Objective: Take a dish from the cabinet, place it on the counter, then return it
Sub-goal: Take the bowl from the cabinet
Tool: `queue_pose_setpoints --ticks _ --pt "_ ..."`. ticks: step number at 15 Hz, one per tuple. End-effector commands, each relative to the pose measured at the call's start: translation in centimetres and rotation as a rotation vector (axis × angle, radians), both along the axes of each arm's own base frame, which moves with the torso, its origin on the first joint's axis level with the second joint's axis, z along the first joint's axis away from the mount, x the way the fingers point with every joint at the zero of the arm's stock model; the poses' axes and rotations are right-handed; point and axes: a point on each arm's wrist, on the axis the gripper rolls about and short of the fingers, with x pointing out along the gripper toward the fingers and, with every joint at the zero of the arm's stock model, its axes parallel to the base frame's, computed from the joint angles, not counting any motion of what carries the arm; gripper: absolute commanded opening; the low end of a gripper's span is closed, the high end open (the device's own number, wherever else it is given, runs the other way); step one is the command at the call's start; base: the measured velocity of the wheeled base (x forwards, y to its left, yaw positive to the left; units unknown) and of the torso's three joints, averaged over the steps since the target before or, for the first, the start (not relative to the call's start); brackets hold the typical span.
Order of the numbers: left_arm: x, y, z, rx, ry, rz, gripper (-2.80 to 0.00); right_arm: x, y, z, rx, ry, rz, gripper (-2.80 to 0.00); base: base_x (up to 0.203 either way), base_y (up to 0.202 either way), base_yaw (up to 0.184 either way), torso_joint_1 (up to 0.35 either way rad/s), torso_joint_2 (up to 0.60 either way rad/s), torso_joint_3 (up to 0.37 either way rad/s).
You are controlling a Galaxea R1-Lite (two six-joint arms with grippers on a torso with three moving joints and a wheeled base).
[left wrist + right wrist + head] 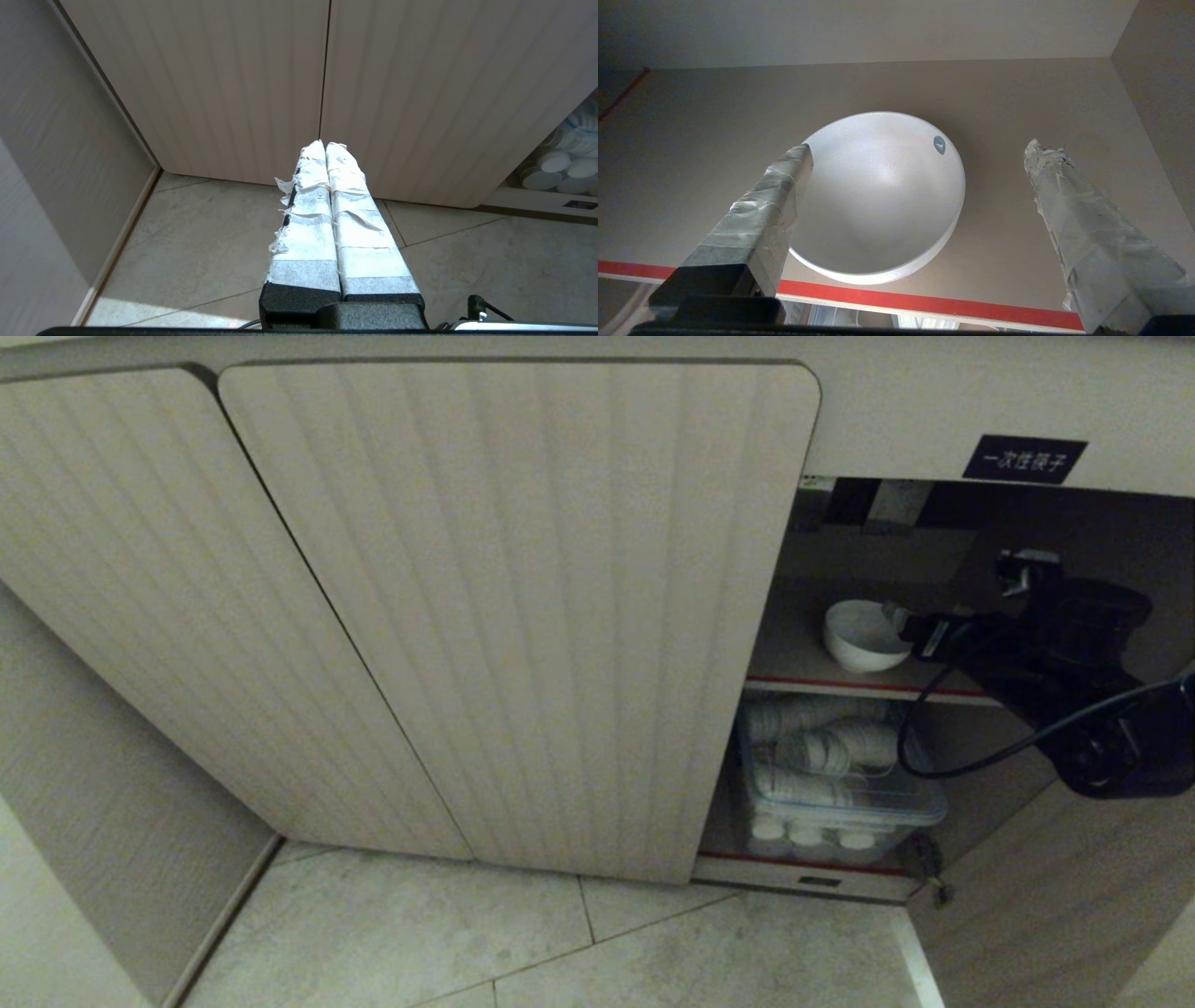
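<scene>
The right end effector (920,154) stands open around the dish (882,196) on the cabinet (523,616) shelf, apparently not touching it.

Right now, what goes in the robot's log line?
right hand: open, at bowl | bowl: on cabinet shelf | left hand: shut, parked near floor

The head view looks down at the cabinet (513,616) from a little way back, its open bay at three o'clock, which the right wrist view faces close up, sharing the dish (864,635).
</scene>
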Motion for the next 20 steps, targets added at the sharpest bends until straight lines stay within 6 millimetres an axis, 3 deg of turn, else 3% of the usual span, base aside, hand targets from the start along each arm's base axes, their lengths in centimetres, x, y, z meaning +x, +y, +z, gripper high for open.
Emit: queue_pose_setpoints --ticks 1,20 --pt "0.0 0.0 0.0 -0.001 -0.001 0.001 -2.80 0.0 -0.1 0.0 -0.002 -0.006 -0.002 0.00 0.000 0.000 0.000 0.000 0.00 0.000" --pt "0.0 0.0 0.0 -0.001 -0.002 0.001 -2.80 3.3 -0.3 -0.2 0.006 0.062 0.002 0.00 0.000 0.000 0.000 0.000 0.00 0.000"
